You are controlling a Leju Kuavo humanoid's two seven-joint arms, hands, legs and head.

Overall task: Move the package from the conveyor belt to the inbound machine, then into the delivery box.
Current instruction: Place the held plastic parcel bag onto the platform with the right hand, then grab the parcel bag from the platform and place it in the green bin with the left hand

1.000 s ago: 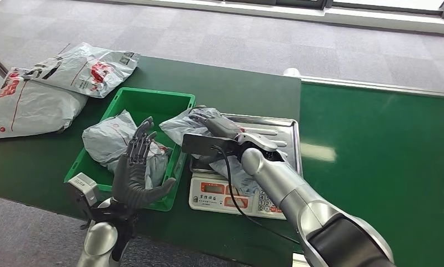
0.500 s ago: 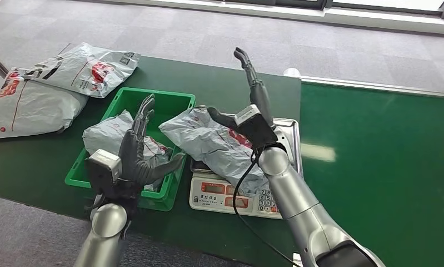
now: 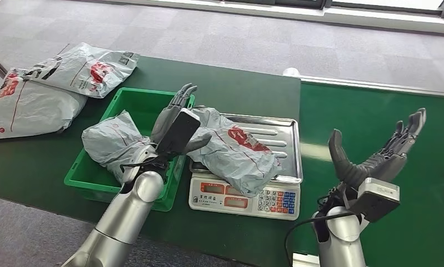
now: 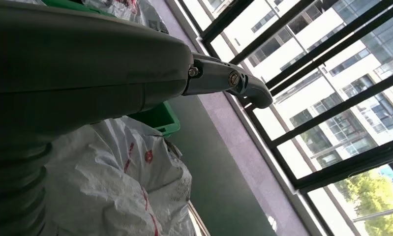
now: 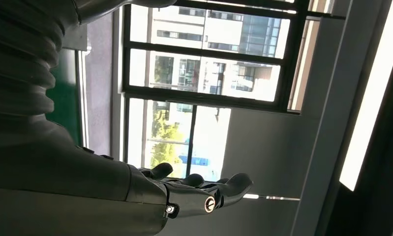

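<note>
One grey package (image 3: 237, 151) lies across the steel tray of the weighing scale (image 3: 245, 197). Just to its left the left hand (image 3: 175, 125) reaches in, fingers spread, thumb against the package's edge, not clearly gripping. Beneath that hand sits the green bin (image 3: 125, 103) with another bag. Far right, the right hand (image 3: 375, 158) hovers splayed over the belt (image 3: 375, 119), holding nothing.

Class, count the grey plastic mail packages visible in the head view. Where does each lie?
4: two on the table's far left, one in the green bin, one on the scale. Others may be hidden.
</note>
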